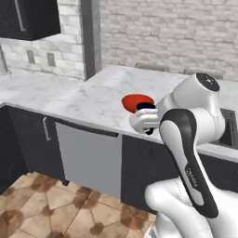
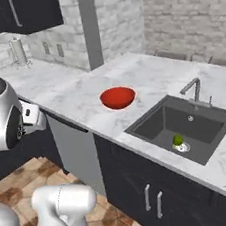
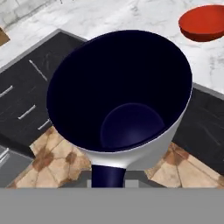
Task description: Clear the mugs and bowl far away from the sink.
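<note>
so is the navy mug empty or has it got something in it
Empty: the hand view looks straight into the navy-lined mug and shows its bare dark bottom.

White-grey marble L-shaped countertop (image 1: 83,100) over dark navy base cabinets (image 2: 161,199) with slim silver handles (image 2: 152,196). Light grey dishwasher panel (image 1: 90,158) set between the cabinets. Pale grey-white brick back wall (image 1: 167,30), dark vertical pillar (image 1: 87,37) at the corner. Dark upper cabinet (image 1: 28,18) top left. Brown-and-tan patterned tile floor (image 1: 51,209). Even, soft light.
</note>
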